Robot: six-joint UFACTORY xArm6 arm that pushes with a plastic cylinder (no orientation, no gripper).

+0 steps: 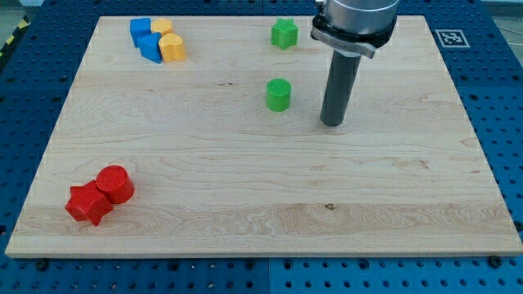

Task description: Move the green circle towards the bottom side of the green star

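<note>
Though the green circle (279,94) already sits below the green star (284,33) on the tabletop (245,180), a clear gap separates them, so I judge the task partly done, with a short push toward the view's top to close it. My tip (331,123) rests to the view's right of the circle, near but apart. No fingers exist on this rod, so none can be apart or together. Blue, yellow and red blocks lie well away.
</note>
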